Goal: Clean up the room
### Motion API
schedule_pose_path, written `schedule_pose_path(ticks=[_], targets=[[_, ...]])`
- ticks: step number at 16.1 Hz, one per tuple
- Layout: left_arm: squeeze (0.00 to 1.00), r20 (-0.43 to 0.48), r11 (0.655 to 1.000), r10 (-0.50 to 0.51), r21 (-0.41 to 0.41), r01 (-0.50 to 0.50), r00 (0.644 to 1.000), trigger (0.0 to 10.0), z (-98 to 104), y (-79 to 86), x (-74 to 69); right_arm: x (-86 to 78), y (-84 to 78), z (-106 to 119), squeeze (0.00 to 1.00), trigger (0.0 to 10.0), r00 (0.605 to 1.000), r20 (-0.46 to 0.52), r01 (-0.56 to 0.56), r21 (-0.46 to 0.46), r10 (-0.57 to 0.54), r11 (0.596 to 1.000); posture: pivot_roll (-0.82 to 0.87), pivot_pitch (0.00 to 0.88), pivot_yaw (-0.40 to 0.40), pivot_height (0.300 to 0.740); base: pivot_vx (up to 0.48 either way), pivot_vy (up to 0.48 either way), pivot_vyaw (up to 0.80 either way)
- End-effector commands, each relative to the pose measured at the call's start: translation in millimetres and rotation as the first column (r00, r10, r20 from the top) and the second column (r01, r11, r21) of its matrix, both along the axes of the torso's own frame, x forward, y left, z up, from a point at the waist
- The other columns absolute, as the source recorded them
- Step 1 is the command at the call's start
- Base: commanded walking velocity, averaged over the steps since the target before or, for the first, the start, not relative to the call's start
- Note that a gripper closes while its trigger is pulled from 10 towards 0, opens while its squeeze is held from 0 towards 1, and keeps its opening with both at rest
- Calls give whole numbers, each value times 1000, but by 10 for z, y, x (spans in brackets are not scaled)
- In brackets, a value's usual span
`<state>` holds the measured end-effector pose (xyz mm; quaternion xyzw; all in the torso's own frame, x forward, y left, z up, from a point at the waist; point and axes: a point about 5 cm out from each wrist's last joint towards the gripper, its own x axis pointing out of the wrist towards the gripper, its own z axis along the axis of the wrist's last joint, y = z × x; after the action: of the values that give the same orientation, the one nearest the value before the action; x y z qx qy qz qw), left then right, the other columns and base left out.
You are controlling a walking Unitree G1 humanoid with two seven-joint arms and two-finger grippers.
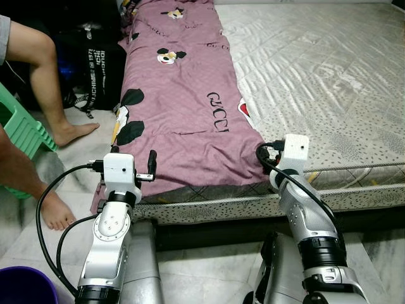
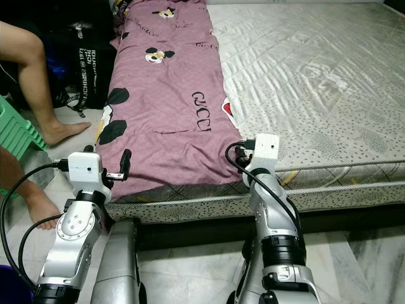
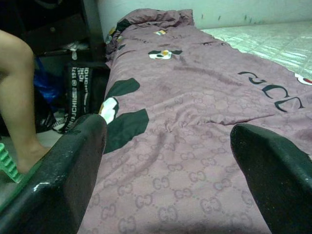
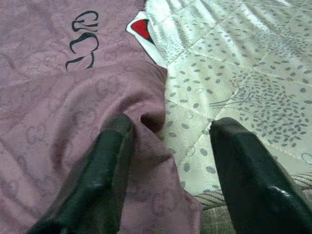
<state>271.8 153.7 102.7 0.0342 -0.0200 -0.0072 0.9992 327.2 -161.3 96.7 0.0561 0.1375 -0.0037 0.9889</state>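
Not much looks done yet, tbh. The bed (image 1: 329,82) is mostly bare mattress, stretching ahead and to the right of the right pincer (image 4: 168,161). A purple blanket (image 1: 183,95) is laid along the bed's left half, its near edge draped over the foot of the bed, right in front of both pincers. It's spread fairly flat but not folded or tidied, so that part is judged as still to be done.

The left pincer (image 3: 168,170) is held wide open just above the blanket's near left corner, nothing gripped. The right pincer is also spread open with nothing held, straddling the blanket's right edge, one finger (image 4: 105,165) over the cloth and the other over the mattress. A grab of both corners seems to be what's being set up.

A person's legs (image 1: 44,82) and a green stool (image 1: 22,126) are seen off to the left of the left pincer.
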Motion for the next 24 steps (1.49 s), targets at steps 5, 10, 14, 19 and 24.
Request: schedule_pose_path(ticks=[5,10,14,19,24], targets=[[0,-1,1000,-9,-2,9,1000,10000,10,-7,10,-39,392,-114,1000,10000,978,-61,-194,49,197,980,128,0,-1,485,0,0,0],[0,5,1000,-8,-3,8,1000,10000,28,-12,11,94,503,-193,0,10000,980,-91,-177,11,177,984,149,0,-3,485,0,0,0],[0,-7,1000,10,-1,-10,1000,10000,17,35,-60,144,497,-250,0,0,983,-113,-142,15,143,990,171,0,-9,485,0,0,0],[0,-9,1000,6,5,-6,1000,10000,21,47,-56,46,224,-408,0,0,981,-180,-57,53,66,997,156,0,0,485,0,0,0],[0,-11,1000,-4,-1,4,1000,10000,17,14,-24,-144,-11,-442,0,0,976,-209,-24,134,52,991,134,0,5,485,0,0,0]])
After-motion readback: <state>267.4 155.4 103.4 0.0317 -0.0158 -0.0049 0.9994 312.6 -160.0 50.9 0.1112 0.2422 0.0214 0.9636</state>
